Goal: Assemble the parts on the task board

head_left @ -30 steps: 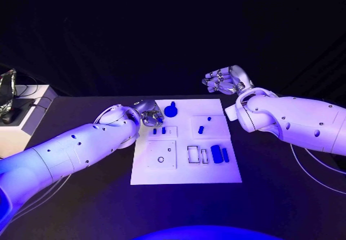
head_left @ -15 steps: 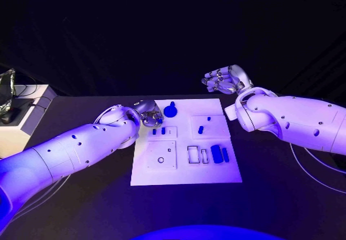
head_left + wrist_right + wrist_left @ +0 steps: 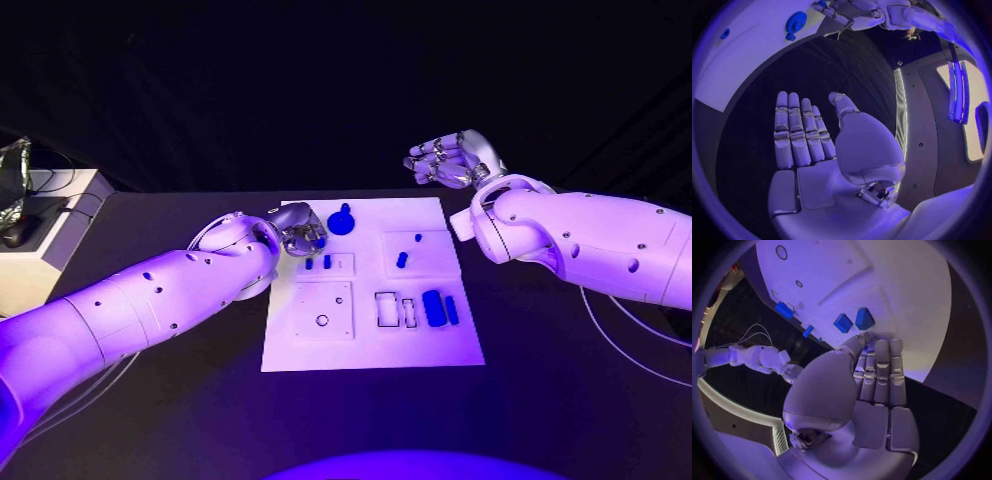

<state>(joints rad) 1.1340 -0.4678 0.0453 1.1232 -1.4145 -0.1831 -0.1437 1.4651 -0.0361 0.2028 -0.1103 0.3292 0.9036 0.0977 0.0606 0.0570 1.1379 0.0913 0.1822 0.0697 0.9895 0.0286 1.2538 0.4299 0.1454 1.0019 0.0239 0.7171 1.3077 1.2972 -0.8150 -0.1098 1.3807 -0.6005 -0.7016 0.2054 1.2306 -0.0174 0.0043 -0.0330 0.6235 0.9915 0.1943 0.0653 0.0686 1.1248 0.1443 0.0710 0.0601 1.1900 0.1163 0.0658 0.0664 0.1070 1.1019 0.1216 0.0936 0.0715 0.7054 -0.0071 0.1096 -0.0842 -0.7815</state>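
Both chunky glossy white arms (image 3: 144,300) have small dark screw holes, thin white cables (image 3: 620,345), and segmented silver many-fingered hands (image 3: 451,160).

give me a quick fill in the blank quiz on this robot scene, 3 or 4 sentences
1. The task board is a plate of the colour ____.
2. The robot's ____ hand is over the board's far corner, beside the round blue part.
3. The right hand is raised beyond the board with its fingers apart, holding ____.
4. The table under the board is ____ in colour.

Missing words: white; left; nothing; black
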